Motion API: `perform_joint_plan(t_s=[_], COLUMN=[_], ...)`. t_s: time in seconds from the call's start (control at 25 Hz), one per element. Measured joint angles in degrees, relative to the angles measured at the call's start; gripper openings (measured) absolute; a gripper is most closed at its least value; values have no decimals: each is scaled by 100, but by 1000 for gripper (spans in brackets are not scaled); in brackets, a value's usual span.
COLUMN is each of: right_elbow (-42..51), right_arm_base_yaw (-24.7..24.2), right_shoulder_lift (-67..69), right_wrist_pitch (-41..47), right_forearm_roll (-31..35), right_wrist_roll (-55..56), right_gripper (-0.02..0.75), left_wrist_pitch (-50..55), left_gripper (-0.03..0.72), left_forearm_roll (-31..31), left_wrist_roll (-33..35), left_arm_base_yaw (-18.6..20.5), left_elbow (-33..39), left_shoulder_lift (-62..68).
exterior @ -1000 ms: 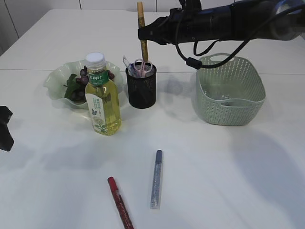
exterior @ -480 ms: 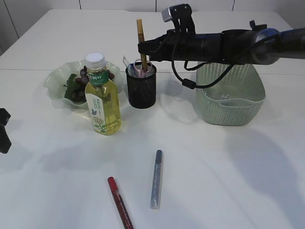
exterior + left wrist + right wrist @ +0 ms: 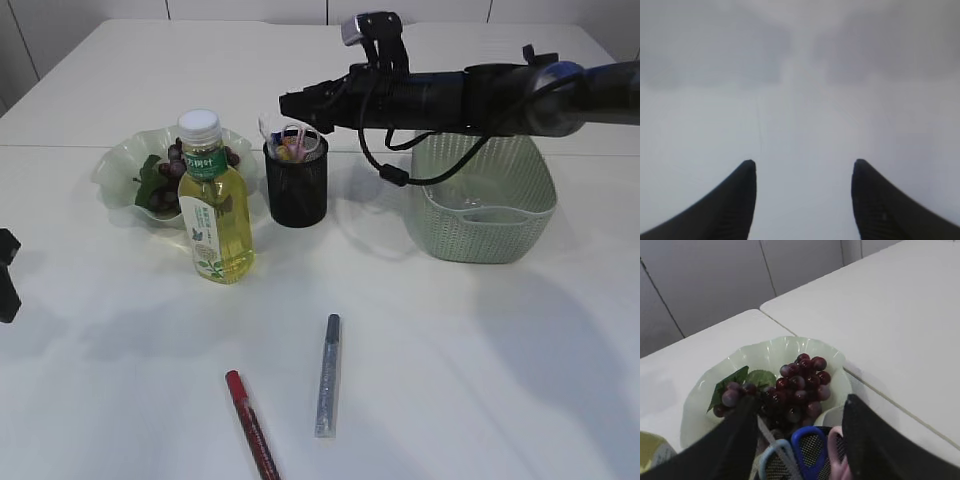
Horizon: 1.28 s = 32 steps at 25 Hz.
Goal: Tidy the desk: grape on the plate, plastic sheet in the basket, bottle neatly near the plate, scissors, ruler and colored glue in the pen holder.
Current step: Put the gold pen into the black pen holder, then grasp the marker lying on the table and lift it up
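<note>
The black mesh pen holder (image 3: 296, 185) stands behind the bottle, with scissors handles (image 3: 293, 139) at its rim. In the right wrist view the blue and pink scissors handles (image 3: 812, 447) sit in the holder (image 3: 812, 467). My right gripper (image 3: 290, 103) (image 3: 799, 405) is open and empty just above it. The gold glue pen is sunk in the holder; only a yellowish end (image 3: 283, 152) shows. Grapes (image 3: 178, 157) (image 3: 797, 385) lie on the green plate (image 3: 118, 165) (image 3: 770, 352). A red glue pen (image 3: 250, 425) and a blue one (image 3: 327, 375) lie on the table. My left gripper (image 3: 8, 275) (image 3: 802, 165) is open over bare table.
The yellow-green bottle (image 3: 214, 205) stands upright in front of the plate, left of the pen holder. The green basket (image 3: 482, 190) stands at the right under my right arm; something clear lies in its bottom. The table's front edge is near the glue pens.
The gold glue pen, held upright above the holder before, has dropped into it and no longer sticks up. My right gripper has let go and come lower over the holder. The left arm barely moved.
</note>
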Motion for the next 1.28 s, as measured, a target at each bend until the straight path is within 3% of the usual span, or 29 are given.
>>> perform_joint_plan(t_s=[0.08,0.16,0.36,0.64,0.96,1.12,1.28], right_elbow=[0,0,0,-13,-22,-22,-22], right_arm_base_yaw=[-11,-12,-19,273,1343,1880,2048], right_shoulder_lift=[-125,-364,-1414,-2846,-3140,-3005,-2679], right_wrist_pitch=[-198,-499,-440,754,2297,2668,2747], right_forearm_roll=[-173,-806,-3458,-6346,-9122,-9810,-9673], right_wrist_roll=[476,1221,4081,7302,10541,11318,11548], right_gripper=[437,438,427,423,423,423,423], left_wrist_pitch=[13,50,72,-4,-160,-353,-524], left_gripper=[442,442,442,435,426,415,414], left_forearm_roll=[13,23,26,26,-23,-122,-381], left_wrist_roll=[0,0,0,0,0,0,0], left_arm_base_yaw=[0,0,0,0,0,0,0], left_elbow=[0,0,0,0,0,0,0], left_shoulder_lift=[0,0,0,0,0,0,0])
